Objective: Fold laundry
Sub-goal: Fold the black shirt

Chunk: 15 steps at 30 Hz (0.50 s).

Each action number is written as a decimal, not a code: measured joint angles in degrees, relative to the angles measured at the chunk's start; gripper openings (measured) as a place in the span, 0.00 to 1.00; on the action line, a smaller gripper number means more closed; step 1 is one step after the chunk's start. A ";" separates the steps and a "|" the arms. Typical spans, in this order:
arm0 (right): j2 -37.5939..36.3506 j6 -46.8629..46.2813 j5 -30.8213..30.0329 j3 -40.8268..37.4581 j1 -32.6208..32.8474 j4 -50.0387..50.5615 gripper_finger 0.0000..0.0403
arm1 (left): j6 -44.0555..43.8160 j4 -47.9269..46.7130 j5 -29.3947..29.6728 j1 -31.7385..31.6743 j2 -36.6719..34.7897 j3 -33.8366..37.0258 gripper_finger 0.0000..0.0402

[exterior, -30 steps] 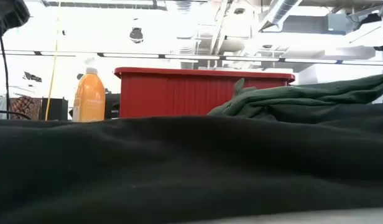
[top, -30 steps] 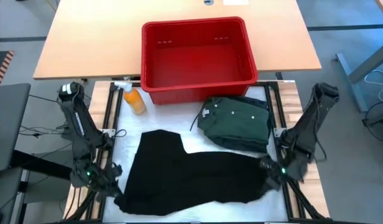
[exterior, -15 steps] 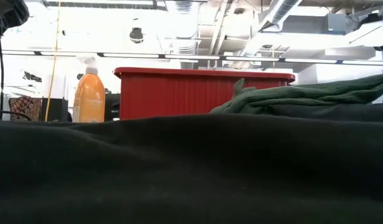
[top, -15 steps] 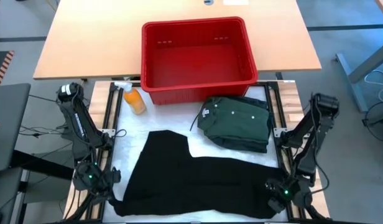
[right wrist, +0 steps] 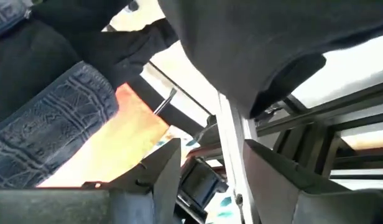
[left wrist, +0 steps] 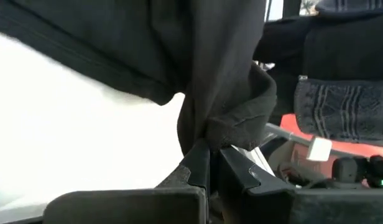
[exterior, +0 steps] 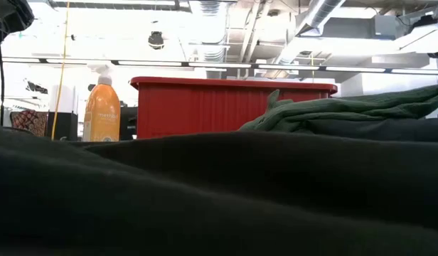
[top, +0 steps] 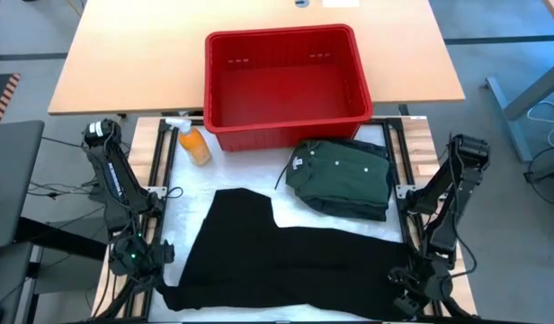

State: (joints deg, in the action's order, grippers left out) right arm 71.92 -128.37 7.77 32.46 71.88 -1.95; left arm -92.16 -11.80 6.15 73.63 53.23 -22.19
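While the left claw [left wrist: 207, 163] is pinching the near left corner of the black garment [top: 286, 265], spread long across the surface [top: 286, 214], the right claw [right wrist: 207, 171] is standing open, empty, beside its right corner.

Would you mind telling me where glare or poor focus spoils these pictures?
Low view: bright ceiling lights wash out the room behind the red basket; the black garment up close is a featureless dark mass. Left wrist view: the white table cover is blown out. Right wrist view: blurred close cloth.
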 joint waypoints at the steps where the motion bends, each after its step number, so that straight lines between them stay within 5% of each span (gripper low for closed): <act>1: -0.21 0.01 -0.06 -0.06 -0.07 -0.36 0.50 | 0.04 -0.27 -0.54 0.00 0.00 -0.03 0.00; 6: -0.33 1.44 -0.13 -0.08 -1.73 -1.77 0.48 | -0.69 -2.15 -1.78 0.00 -0.11 -0.14 0.00; 11: -0.72 10.93 -12.69 0.31 -6.96 -2.06 0.45 | -0.74 -2.30 -2.60 0.00 -0.13 -0.05 0.08; 15: -0.63 20.69 -16.76 0.25 -13.66 -1.80 0.44 | -1.36 -1.53 -2.46 0.00 -0.94 0.04 0.21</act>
State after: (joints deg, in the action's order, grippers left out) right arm 71.29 -107.68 -8.99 32.71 58.22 -3.76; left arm -93.52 -13.33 3.70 73.63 52.29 -22.14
